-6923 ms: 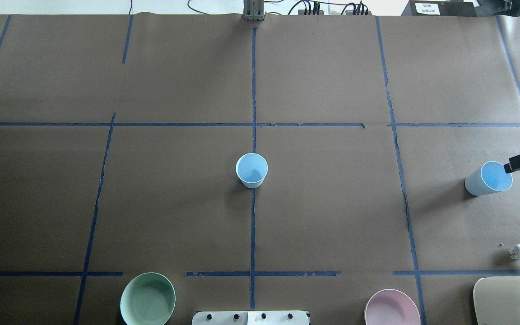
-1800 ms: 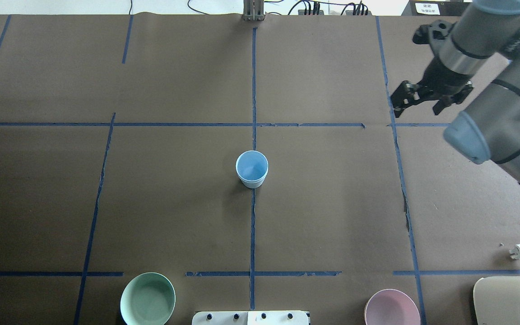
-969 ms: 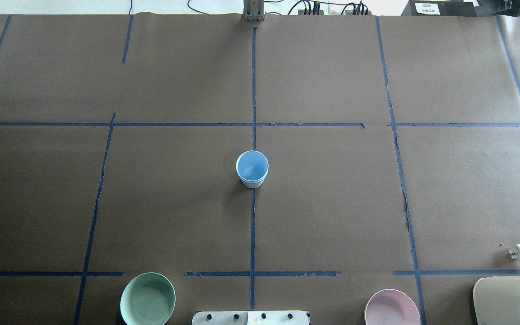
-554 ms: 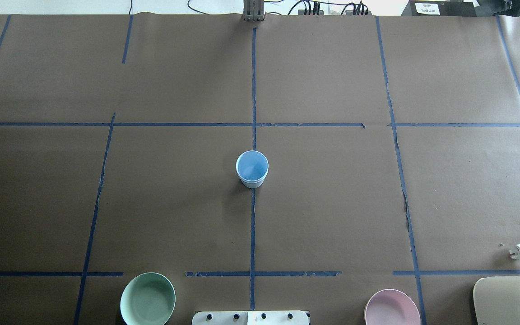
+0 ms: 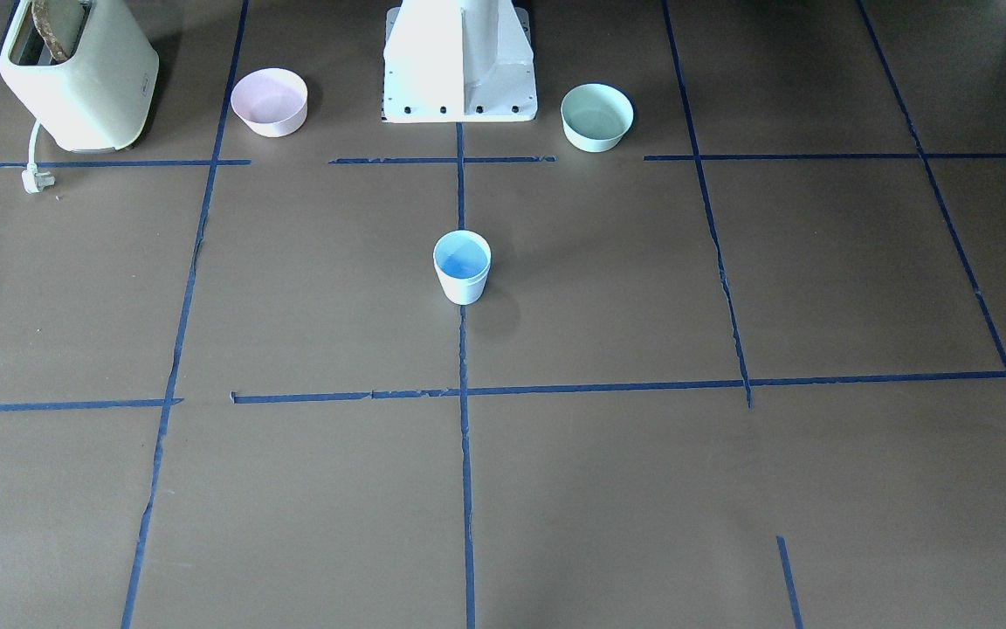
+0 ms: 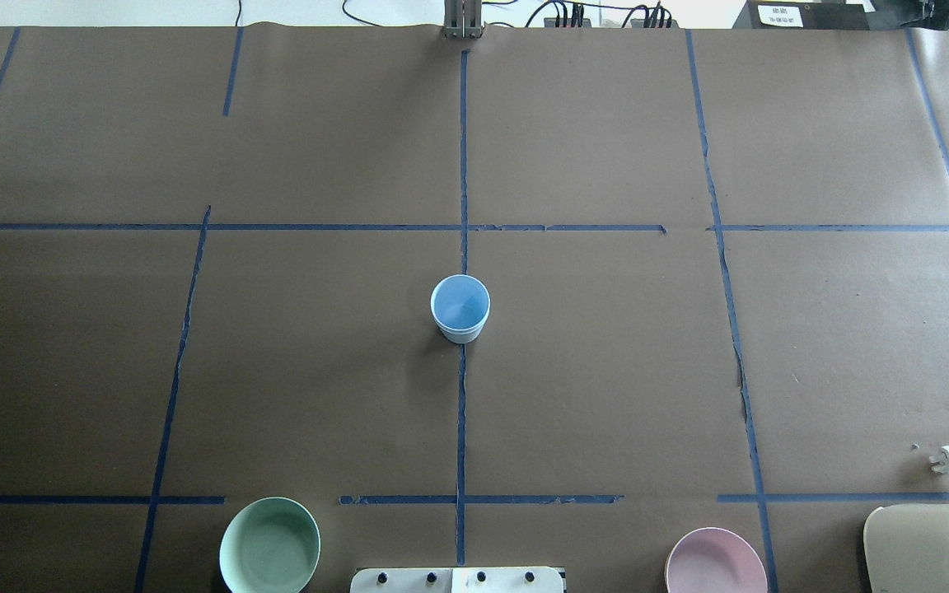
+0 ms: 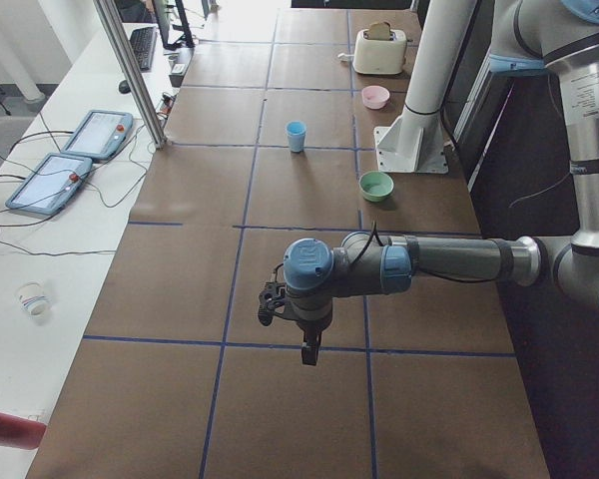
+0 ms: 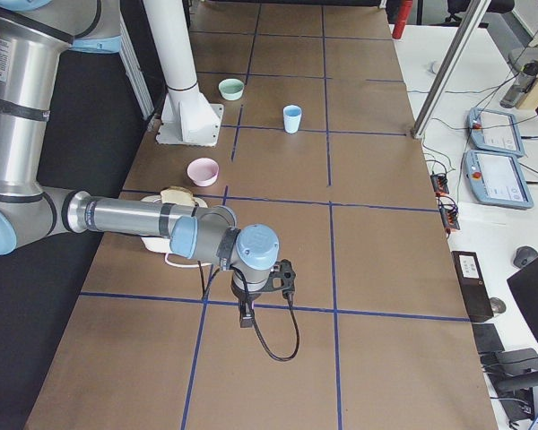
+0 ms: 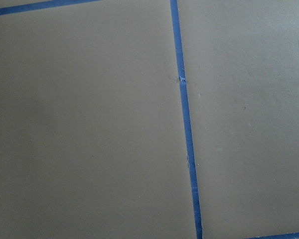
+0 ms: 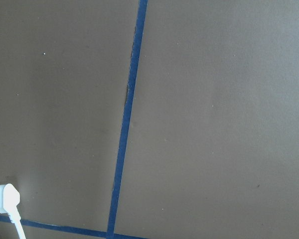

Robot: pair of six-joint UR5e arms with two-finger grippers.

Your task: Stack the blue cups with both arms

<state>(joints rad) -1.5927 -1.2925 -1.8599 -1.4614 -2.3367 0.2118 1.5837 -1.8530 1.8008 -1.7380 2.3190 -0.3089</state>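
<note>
One blue cup shape (image 6: pixel 460 309) stands upright on the centre tape line; it also shows in the front view (image 5: pixel 462 266) and both side views (image 7: pixel 296 135) (image 8: pixel 291 118). Its inside is bright blue over a pale lower wall, like one cup nested in another. No separate second cup shows. My left gripper (image 7: pixel 308 355) hangs over the table's left end, far from the cup. My right gripper (image 8: pixel 245 316) hangs over the right end. Both show only in the side views, so I cannot tell if they are open or shut. The wrist views show only brown paper, tape and, in the right one, a white plug and cord.
A mint-green bowl (image 6: pixel 269 545) and a pink bowl (image 6: pixel 715 562) flank the white pedestal (image 5: pixel 459 61) at the near edge. A cream toaster (image 5: pixel 75 74) with a loose white plug (image 6: pixel 948 459) stands at the right near corner.
The cup at the right edge is gone and the centre cup's inside turned brighter blue. The right arm, over the far right 1.8 s ago, has left the overhead view. Nothing on the table moved since.
</note>
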